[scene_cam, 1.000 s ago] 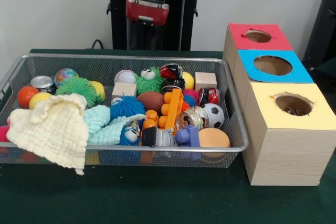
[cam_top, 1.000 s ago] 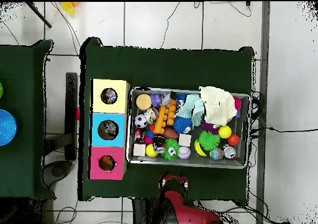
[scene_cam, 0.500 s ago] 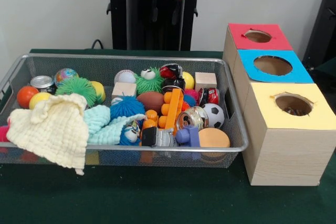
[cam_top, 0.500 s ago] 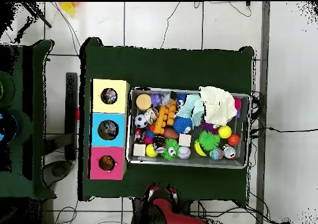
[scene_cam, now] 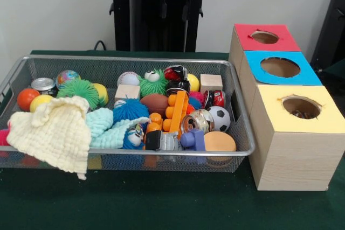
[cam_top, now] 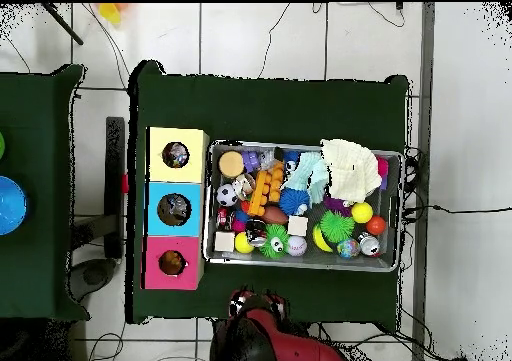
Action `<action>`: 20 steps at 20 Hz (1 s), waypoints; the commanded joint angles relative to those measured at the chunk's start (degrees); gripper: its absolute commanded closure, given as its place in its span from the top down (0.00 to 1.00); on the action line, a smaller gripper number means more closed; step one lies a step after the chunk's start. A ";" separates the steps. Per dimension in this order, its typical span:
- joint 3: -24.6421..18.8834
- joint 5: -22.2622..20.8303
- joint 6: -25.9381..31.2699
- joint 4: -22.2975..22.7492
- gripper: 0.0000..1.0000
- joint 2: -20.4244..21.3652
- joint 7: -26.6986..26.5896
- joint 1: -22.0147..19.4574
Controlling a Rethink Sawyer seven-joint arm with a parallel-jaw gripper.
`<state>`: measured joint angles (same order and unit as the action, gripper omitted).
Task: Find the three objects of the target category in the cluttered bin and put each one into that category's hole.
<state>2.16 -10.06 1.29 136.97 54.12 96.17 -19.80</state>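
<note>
A wire mesh bin (scene_cam: 135,58) (cam_top: 305,265) holds a jumble of toys: a soccer ball (scene_cam: 219,117) (cam_top: 227,194), a baseball (scene_cam: 128,78), a brown football (scene_cam: 154,103), spiky balls, two wooden blocks (scene_cam: 211,82), cans and an orange toy (scene_cam: 178,112). A pale yellow cloth (scene_cam: 54,133) (cam_top: 350,167) hangs over the bin's front left rim. Beside the bin stand a red box (scene_cam: 245,33) (cam_top: 152,264), a blue box (scene_cam: 307,76) (cam_top: 155,209) and a yellow box (scene_cam: 323,117) (cam_top: 155,155), each with a round hole on top. My gripper (scene_cam: 173,12) (cam_top: 255,302) hangs high behind the bin, open and empty.
Green cloth covers the table (scene_cam: 161,203). Small items lie inside all three holes in the overhead view. A mint cloth (scene_cam: 102,125) lies next to the yellow one. A second green table with a blue dish (cam_top: 8,205) stands off to the side.
My gripper has risen and drawn back toward the pedestal, shifting slightly right in the front view. Nothing in the bin has moved.
</note>
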 commanded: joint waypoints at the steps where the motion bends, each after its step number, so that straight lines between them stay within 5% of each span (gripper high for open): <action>1: -7.42 2.07 -3.48 -6.19 1.00 -3.89 10.10 -2.06; 11: -5.77 1.91 -13.56 -8.56 1.00 -15.62 11.87 0.30; 20: -7.20 0.55 -16.73 -8.62 1.00 -18.40 11.08 -0.08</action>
<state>0.58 -10.00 -10.10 136.50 40.52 96.17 -19.15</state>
